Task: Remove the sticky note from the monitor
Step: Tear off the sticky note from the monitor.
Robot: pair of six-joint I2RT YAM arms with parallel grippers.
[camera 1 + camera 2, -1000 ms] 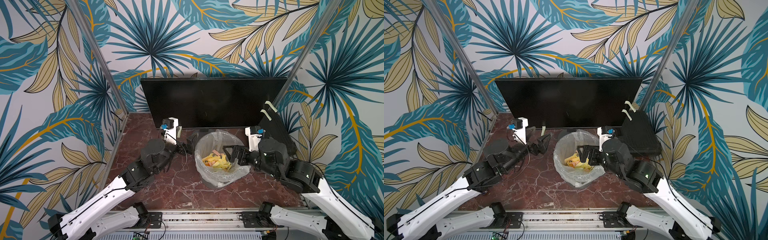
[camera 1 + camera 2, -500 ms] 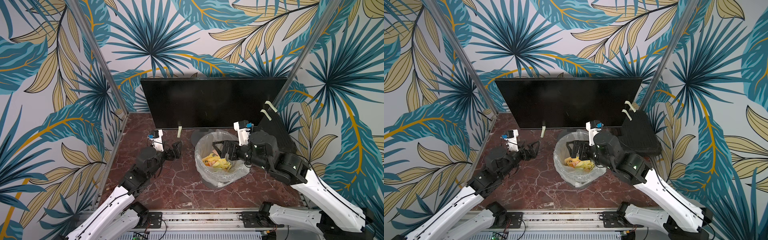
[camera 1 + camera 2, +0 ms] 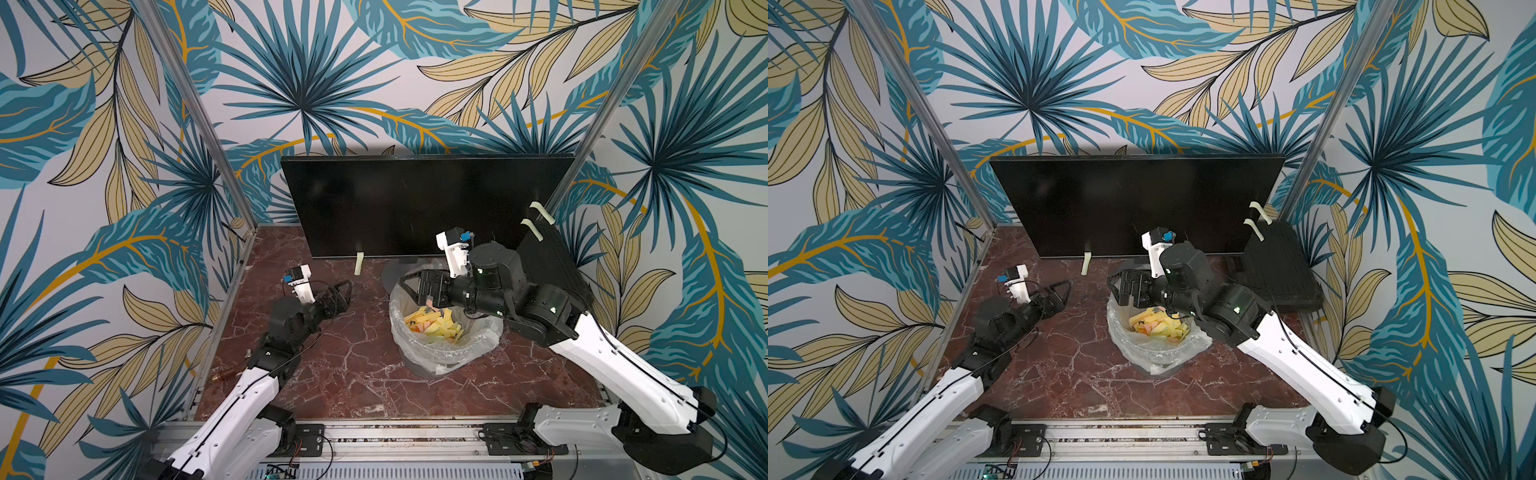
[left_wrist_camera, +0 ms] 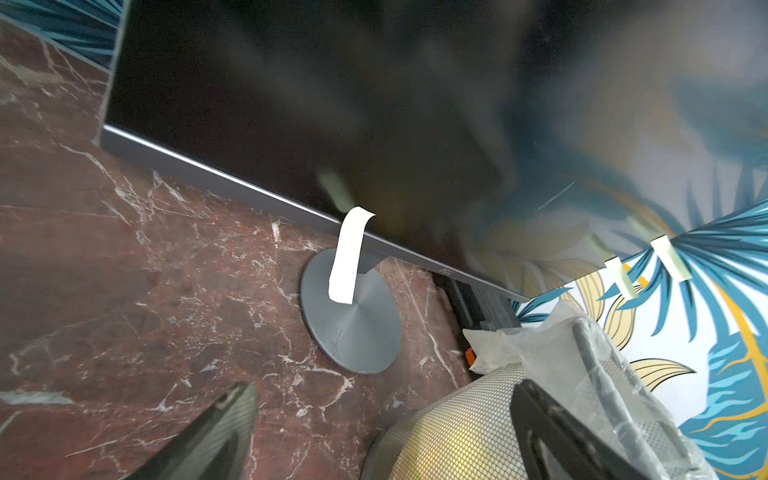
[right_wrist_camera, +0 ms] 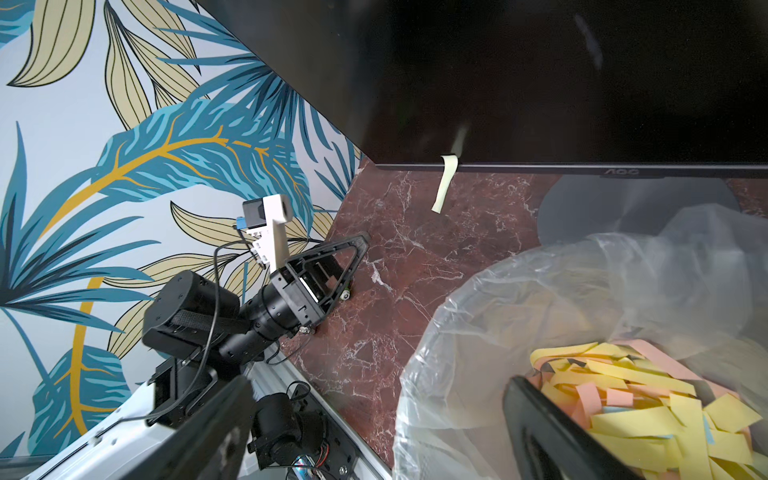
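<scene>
The left arm reaches low and nearly level across the red marble tabletop. Its left gripper points at the lower edge of the monitor with its jaws spread wide and nothing between them.

The right arm comes in from the front right corner with its elbow lifted and its wrist turned toward the robot's left. The right gripper hangs level over the back rim of a mesh wastebasket lined with clear plastic. Its jaws are also parted, and nothing can be seen gripped in them.

The sticky note, a pale yellow-green strip, is fixed by its top end to the monitor's bottom bezel. It sits to the robot's left of the round grey base. Its free end curls down toward the marble, well apart from both grippers.

In the right wrist view the bezel carries the brand "AOC". No other writing is legible.

Yellow, orange and pink paper slips fill the wastebasket. A ribbed black case leans at the monitor's right end, and two pale strips are stuck to the monitor's right side edge.
</scene>
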